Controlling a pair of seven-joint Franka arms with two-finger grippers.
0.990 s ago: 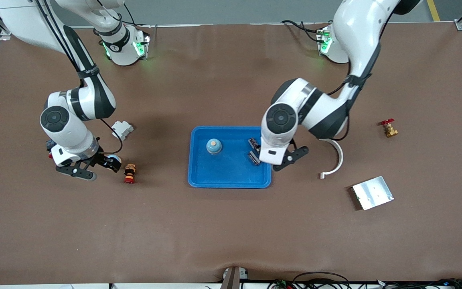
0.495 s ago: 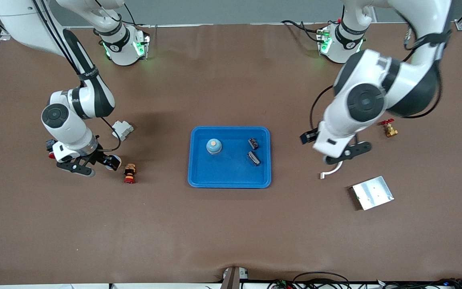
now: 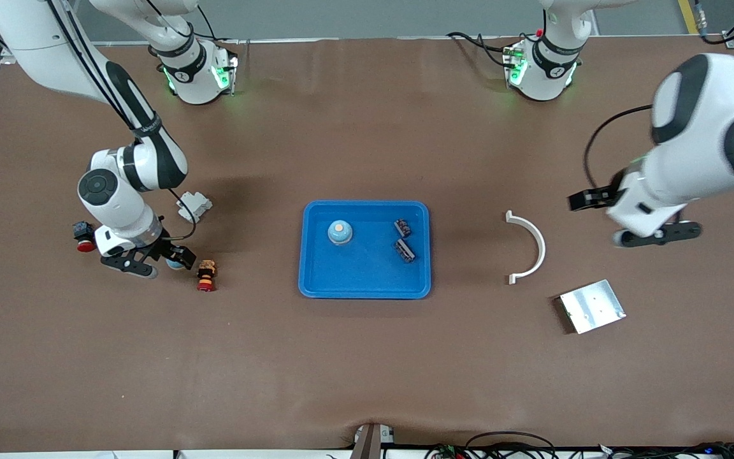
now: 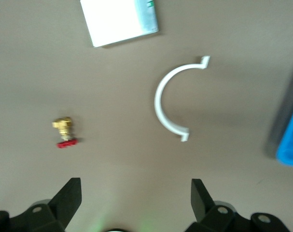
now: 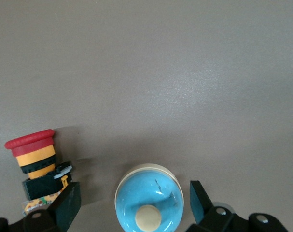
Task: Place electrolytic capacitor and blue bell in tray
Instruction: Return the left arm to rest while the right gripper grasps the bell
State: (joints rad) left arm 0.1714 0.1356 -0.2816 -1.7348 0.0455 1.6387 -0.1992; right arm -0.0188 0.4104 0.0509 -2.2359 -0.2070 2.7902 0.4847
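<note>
The blue tray (image 3: pixel 367 280) lies mid-table. In it sit a blue bell (image 3: pixel 339 232) and a dark oblong part that looks like the electrolytic capacitor (image 3: pixel 404 250), with another small dark part (image 3: pixel 402 227) beside it. A second blue bell (image 5: pixel 148 203) stands on the table toward the right arm's end, only an edge of it (image 3: pixel 176 262) showing from the front. My right gripper (image 5: pixel 135 200) (image 3: pixel 152 260) is open, low around this bell, one finger on each side. My left gripper (image 4: pixel 135 193) (image 3: pixel 654 234) is open and empty, up over the table toward the left arm's end.
A red-capped push button (image 5: pixel 34 159) (image 3: pixel 206 275) stands right beside the right gripper. Another red button (image 3: pixel 85 237) and a white block (image 3: pixel 194 205) are close by. A white curved piece (image 3: pixel 531 245), a brass valve (image 4: pixel 65 130) and a silver plate (image 3: pixel 592 306) lie toward the left arm's end.
The left arm has swung away from the tray toward its own end of the table, gripper open and empty. The right gripper has shifted slightly around the second bell.
</note>
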